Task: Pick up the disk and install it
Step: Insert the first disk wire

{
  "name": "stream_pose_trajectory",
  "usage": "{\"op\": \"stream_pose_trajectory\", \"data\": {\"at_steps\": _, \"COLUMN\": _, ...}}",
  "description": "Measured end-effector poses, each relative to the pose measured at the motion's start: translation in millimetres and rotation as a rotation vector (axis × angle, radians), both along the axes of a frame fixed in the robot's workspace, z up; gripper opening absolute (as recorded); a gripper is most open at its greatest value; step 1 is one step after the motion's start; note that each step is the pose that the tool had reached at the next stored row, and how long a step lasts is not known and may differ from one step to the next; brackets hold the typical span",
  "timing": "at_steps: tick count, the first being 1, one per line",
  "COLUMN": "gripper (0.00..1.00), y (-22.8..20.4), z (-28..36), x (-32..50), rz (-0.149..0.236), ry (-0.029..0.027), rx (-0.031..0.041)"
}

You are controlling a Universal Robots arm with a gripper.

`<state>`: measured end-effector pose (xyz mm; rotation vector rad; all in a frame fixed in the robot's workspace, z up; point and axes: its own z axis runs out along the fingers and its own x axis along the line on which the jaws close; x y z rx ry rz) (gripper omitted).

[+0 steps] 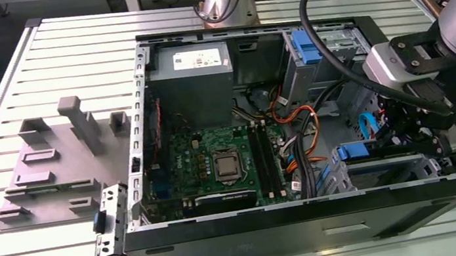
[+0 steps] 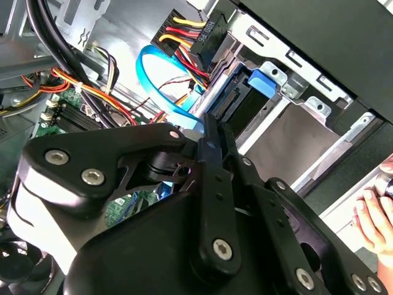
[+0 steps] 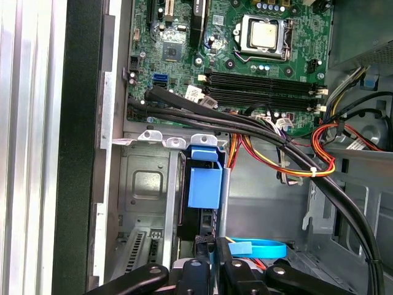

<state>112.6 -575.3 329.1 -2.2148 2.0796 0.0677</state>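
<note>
white sticker [image 1: 199, 57] on power supply, print seemingly unreadable

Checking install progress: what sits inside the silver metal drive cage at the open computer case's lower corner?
A disk with a blue plastic handle sits in the metal drive cage, edge-on. The black gripper covers its near end; its label is hidden.

One open computer case [image 1: 310, 216], one motherboard [image 1: 215, 163], one power supply [image 1: 190, 73], one grey fixture [image 1: 48, 171], one disk [image 3: 204, 184], one gripper [image 3: 212, 270], one hand [image 2: 374, 218].
</note>
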Motion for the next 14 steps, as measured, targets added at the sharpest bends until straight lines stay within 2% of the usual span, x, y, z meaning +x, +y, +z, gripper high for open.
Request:
{"op": "stream_pose_trajectory", "data": {"at_steps": 2, "gripper": 0.17, "y": 0.0, "z": -0.3, "x": 0.0, "rz": 0.0, "ry": -0.0001, "rx": 0.0006}}
{"op": "stream_pose_trajectory", "data": {"at_steps": 3, "gripper": 0.23, "y": 0.0, "z": -0.3, "x": 0.0, "rz": 0.0, "ry": -0.0001, "rx": 0.0006}}
{"op": "stream_pose_trajectory", "data": {"at_steps": 4, "gripper": 0.23, "y": 0.0, "z": -0.3, "x": 0.0, "rz": 0.0, "ry": -0.0001, "rx": 0.0005}}
{"op": "stream_pose_trajectory", "data": {"at_steps": 5, "gripper": 0.3, "y": 0.0, "z": -0.2, "x": 0.0, "rz": 0.0, "ry": -0.0001, "rx": 0.0003}}
{"op": "stream_pose_trajectory", "data": {"at_steps": 9, "gripper": 0.3, "y": 0.0, "z": 0.7, "x": 0.0, "rz": 0.0, "ry": 0.0, "rx": -0.0002}}
{"op": "stream_pose_trajectory", "data": {"at_steps": 14, "gripper": 0.3, "y": 0.0, "z": 8.0, "x": 0.0, "rz": 0.0, "ry": 0.0, "rx": 0.0}}
